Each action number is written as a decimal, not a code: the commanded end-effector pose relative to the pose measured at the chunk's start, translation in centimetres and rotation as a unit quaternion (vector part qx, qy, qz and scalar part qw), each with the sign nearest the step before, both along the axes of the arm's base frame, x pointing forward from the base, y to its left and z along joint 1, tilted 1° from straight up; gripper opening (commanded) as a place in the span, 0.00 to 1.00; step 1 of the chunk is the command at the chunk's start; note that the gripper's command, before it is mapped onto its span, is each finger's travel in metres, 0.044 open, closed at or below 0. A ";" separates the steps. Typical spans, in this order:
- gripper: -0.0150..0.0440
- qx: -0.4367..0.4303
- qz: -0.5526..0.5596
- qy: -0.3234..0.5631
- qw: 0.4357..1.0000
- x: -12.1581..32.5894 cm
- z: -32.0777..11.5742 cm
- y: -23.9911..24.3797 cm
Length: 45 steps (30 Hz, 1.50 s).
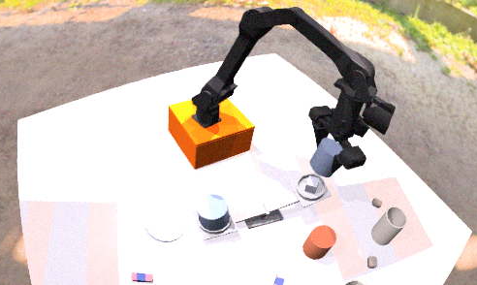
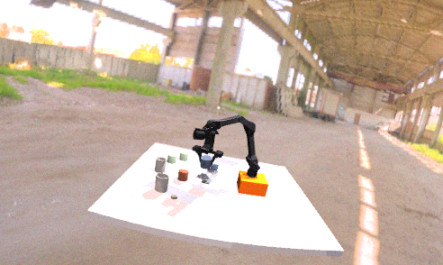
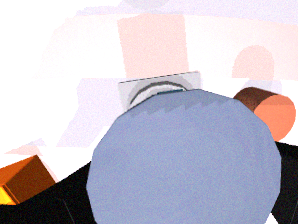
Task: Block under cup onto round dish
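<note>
Gripper found closed on the blue cup, fingers on opp. sides of wall; cup held slightly tilted in top view, raised clear of its pan. Cup wall appears stiff, no visible denting; prob. light. Smooth finish, so slip poss. if grip is eased early.

Below, block is seen exposed in the round pan at one end of the balance. Block judged small, rigid, prob. light, not fragile; flat faces should suit the pads. Hold to be taken on two opp. side faces, approx. mid-height, from above; pan rim to be avoided, as contact may tip the beam. Held cup must first be set down well apart.

Farther along, second cup stands on the other end; not to be touched. Beyond it, round dish lies on the worktop, uncovered, block not yet placed. Approach past second cup to be made high.
</note>
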State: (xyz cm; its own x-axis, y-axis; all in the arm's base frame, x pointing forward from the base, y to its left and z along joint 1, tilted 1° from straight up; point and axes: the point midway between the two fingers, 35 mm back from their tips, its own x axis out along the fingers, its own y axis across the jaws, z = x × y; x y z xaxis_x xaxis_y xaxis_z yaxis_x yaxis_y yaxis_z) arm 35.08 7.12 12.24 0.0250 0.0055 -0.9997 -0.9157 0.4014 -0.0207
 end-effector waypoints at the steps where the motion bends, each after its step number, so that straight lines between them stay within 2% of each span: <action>1: 0.25 0.000 0.000 -0.002 1.000 0.0 0.0 0.0; 45: 0.25 0.001 0.000 -0.002 1.000 -0.2 -0.6 1.0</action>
